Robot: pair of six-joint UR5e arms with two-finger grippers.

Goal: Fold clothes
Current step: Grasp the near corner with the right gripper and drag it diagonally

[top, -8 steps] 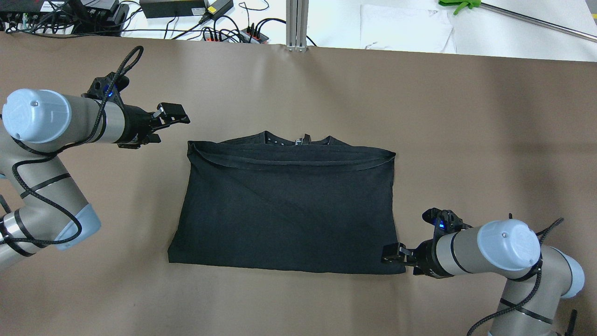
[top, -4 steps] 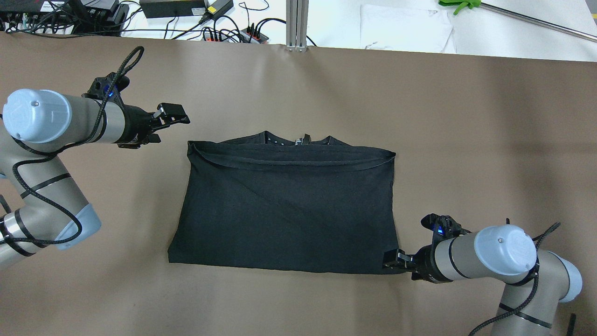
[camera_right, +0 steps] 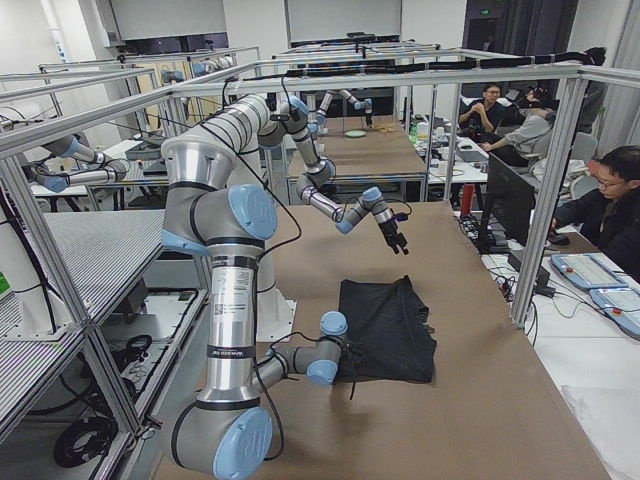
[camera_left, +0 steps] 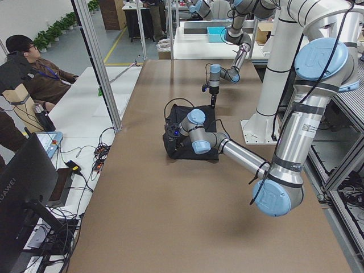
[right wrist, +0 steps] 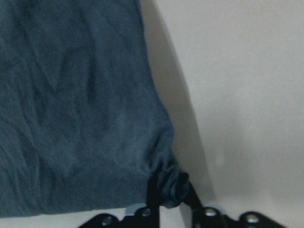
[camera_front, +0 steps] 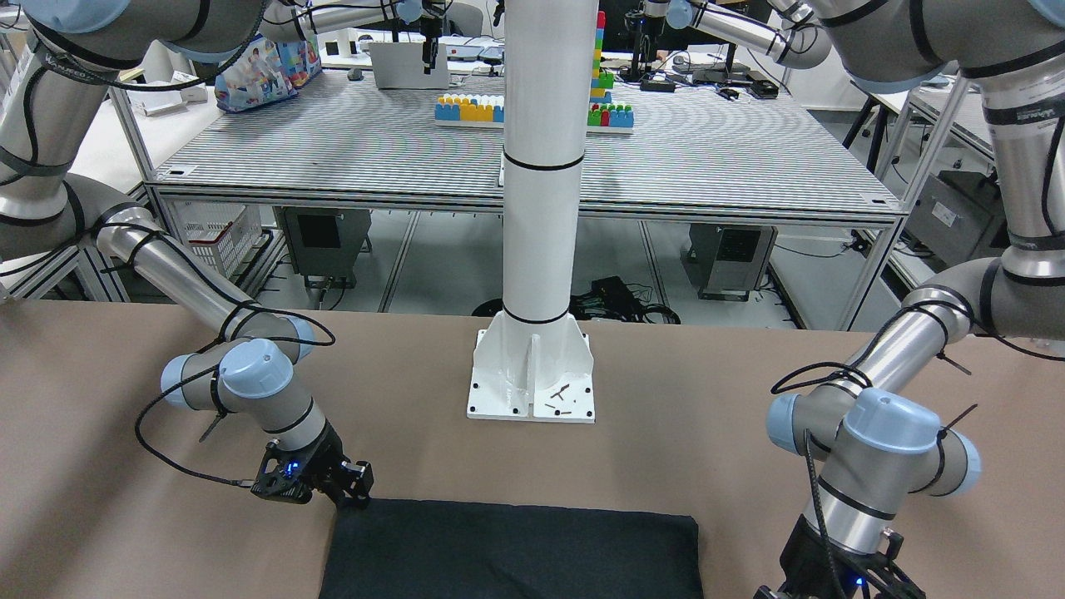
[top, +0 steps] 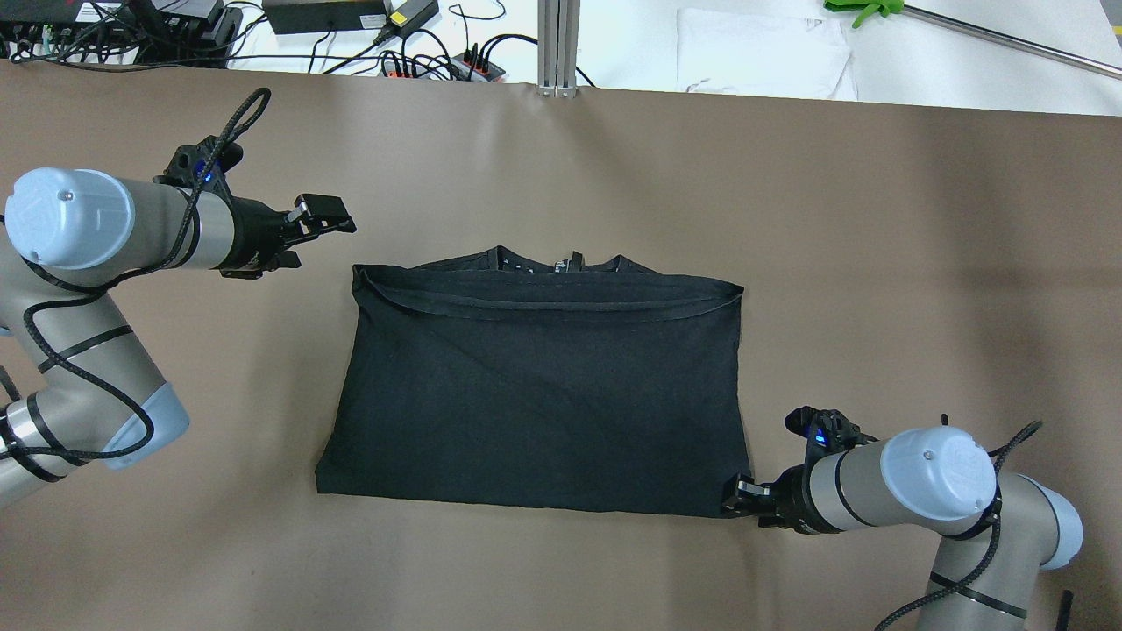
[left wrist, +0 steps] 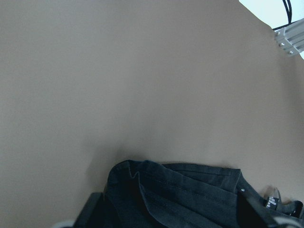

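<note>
The clothes (top: pixel 543 386) are one black garment, folded flat on the brown table, collar at the far edge. My right gripper (top: pixel 734 504) is at the garment's near right corner. In the right wrist view the right gripper (right wrist: pixel 172 197) is closing on a bunched bit of the clothes (right wrist: pixel 76 95). The same corner grip shows at the front-facing view's left, at the clothes (camera_front: pixel 507 549). My left gripper (top: pixel 317 235) hovers open just beyond the far left corner, holding nothing. In its wrist view the clothes (left wrist: pixel 190 194) lie below the spread fingers.
A white pillar base (camera_front: pixel 532 378) stands on the table on the robot's side of the garment. An aluminium post (top: pixel 557 48), cables (top: pixel 421 61) and a white sheet (top: pixel 763 61) lie past the far edge. A person (camera_left: pixel 28 74) sits off to the side.
My right gripper has come down onto the garment's near right corner and is closing on it. The left arm has not moved.
</note>
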